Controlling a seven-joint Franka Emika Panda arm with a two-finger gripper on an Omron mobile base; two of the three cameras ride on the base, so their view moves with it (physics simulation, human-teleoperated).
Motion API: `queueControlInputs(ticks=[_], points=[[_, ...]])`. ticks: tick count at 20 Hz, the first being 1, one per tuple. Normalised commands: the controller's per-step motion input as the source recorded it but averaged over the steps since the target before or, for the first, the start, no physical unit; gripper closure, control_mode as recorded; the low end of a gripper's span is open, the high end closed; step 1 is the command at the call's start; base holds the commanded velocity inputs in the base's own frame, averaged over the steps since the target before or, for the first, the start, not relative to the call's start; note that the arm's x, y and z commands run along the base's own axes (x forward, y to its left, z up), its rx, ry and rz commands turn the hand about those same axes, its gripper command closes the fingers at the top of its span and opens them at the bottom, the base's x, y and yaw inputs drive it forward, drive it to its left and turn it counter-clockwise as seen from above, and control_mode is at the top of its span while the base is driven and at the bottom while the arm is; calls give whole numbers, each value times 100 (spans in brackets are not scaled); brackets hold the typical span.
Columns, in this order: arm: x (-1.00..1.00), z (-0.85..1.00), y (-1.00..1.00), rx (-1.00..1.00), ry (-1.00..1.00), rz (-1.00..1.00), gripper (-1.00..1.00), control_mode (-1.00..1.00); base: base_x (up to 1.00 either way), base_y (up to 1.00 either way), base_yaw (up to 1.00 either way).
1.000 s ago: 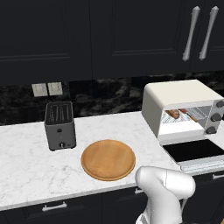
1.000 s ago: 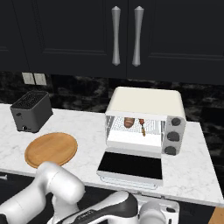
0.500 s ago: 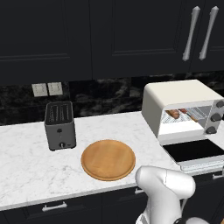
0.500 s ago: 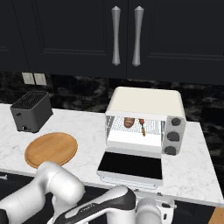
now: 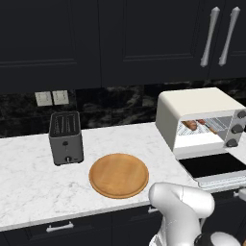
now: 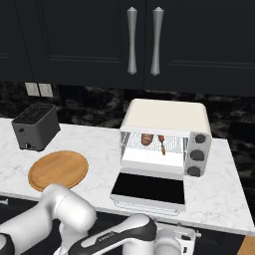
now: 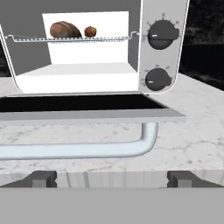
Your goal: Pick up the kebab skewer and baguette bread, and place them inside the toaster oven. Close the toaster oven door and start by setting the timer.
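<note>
The toaster oven [image 6: 167, 137] stands near the marble tabletop's [image 5: 29, 182] right end, with its glass toaster oven door [image 6: 148, 189] folded flat. On the wire rack, the baguette bread [image 7: 64, 29] lies beside the kebab skewer [image 7: 90, 31]. The hand [image 7: 112, 178] faces the tubular handle [image 7: 87, 148], fingertips [image 7: 43, 178] apart, gripping nothing.

arm: folded low, elbow [image 6: 69, 209] raised
gripper [image 7: 112, 178]: fingers spread wide, nothing between the jaws

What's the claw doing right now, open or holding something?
Claw: open, holding nothing, fingertips spread wide just below the silver handle of the lowered toaster oven door.
</note>
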Motion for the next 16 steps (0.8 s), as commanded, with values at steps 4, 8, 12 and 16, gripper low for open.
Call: queueControlInputs(ticks=[4,8,12,16], points=[[18,-1,0,0,0,0,-100,-100,0,0,0],[17,-1,0,0,0,0,-100,-100,0,0,0],[20,-14,0,0,0,0,-100,-100,0,0,0],[16,-29,1,0,0,0,-100,-100,0,0,0]])
